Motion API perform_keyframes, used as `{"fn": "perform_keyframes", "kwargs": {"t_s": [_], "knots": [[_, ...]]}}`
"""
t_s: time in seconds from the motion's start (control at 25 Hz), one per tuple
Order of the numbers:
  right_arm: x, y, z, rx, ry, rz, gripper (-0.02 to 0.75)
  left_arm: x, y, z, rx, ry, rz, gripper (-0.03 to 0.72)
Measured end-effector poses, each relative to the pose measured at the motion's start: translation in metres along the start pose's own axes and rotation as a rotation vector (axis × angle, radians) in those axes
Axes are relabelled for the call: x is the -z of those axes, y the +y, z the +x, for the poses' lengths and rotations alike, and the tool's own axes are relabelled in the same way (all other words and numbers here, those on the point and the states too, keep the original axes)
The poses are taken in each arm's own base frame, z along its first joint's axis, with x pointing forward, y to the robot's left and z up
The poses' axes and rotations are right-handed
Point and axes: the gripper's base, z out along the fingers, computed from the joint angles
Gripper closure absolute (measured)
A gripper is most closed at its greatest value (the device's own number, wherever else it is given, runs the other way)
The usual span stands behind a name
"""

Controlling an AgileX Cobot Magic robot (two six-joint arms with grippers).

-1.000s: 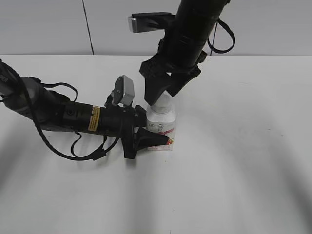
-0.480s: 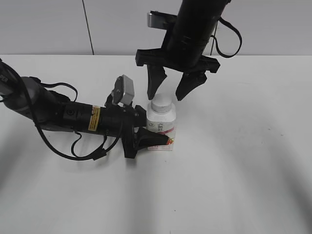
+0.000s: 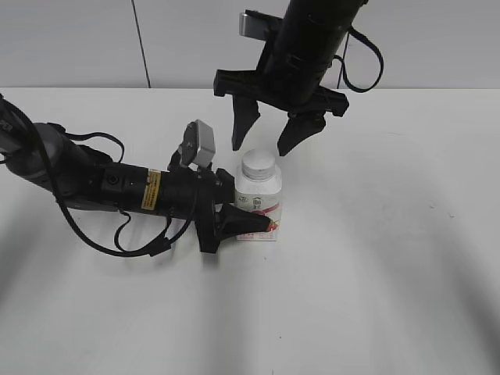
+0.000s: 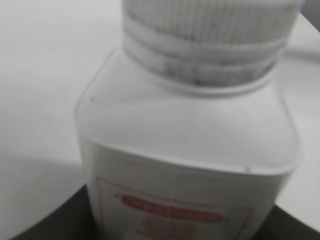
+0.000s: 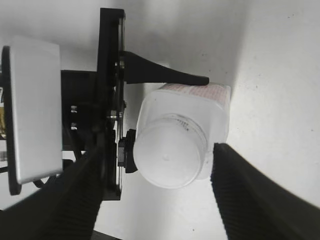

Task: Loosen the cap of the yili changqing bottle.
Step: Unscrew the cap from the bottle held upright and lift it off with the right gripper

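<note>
The yili changqing bottle (image 3: 258, 205) stands upright on the white table, white with a red-pink label. Its white cap (image 3: 259, 165) sits on the neck. My left gripper (image 3: 244, 222) reaches in from the left and is shut on the bottle's body; the bottle (image 4: 190, 150) fills the left wrist view with the ribbed cap (image 4: 210, 20) at the top. My right gripper (image 3: 267, 145) hangs open just above the cap, a finger on each side, not touching it. From above, the right wrist view shows the cap (image 5: 170, 152) between its spread fingers (image 5: 157, 192) and the bottle's shoulder (image 5: 210, 107).
The white table (image 3: 391, 234) stretches around the bottle. The left arm (image 3: 94, 183) with its cables lies low across the table's left side. A grey wall (image 3: 78, 39) rises behind the table's far edge.
My right gripper was open above the cap a second ago. It has stayed wide open and turned above the cap. The left gripper and bottle have not moved.
</note>
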Motion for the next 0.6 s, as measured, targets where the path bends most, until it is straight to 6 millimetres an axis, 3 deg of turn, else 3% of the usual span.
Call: {"fn": "perform_keyframes", "kwargs": {"t_s": [0.6], "knots": [[-0.023,-0.005,-0.002,-0.029,0.053,0.007,0.213,0.000,0.000,0.000,0.000,0.000,0.000,0.301]]}}
